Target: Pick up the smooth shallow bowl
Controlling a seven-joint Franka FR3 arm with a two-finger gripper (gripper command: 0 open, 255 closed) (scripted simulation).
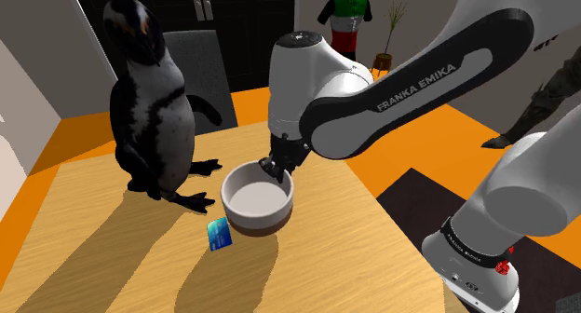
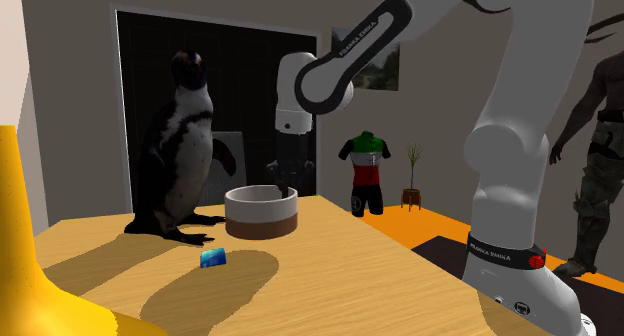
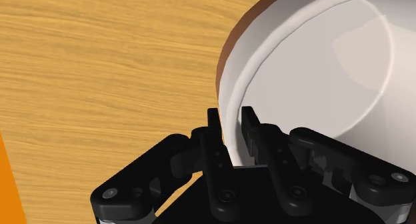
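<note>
End effector (image 3: 231,116) pinches the rim of the white bowl (image 1: 251,199), which sits on the wooden desk (image 1: 93,255) beside a penguin figure (image 1: 149,106); a slow, level, vertical lift should prevent slipping.

I see a big penguin figure (image 1: 149,115) standing on the wooden table (image 1: 102,265), with a small blue card (image 1: 219,235) lying near its feet. Farther back, a jersey-clad torso mannequin (image 1: 346,18) stands beside a potted plant (image 1: 386,52).
</note>
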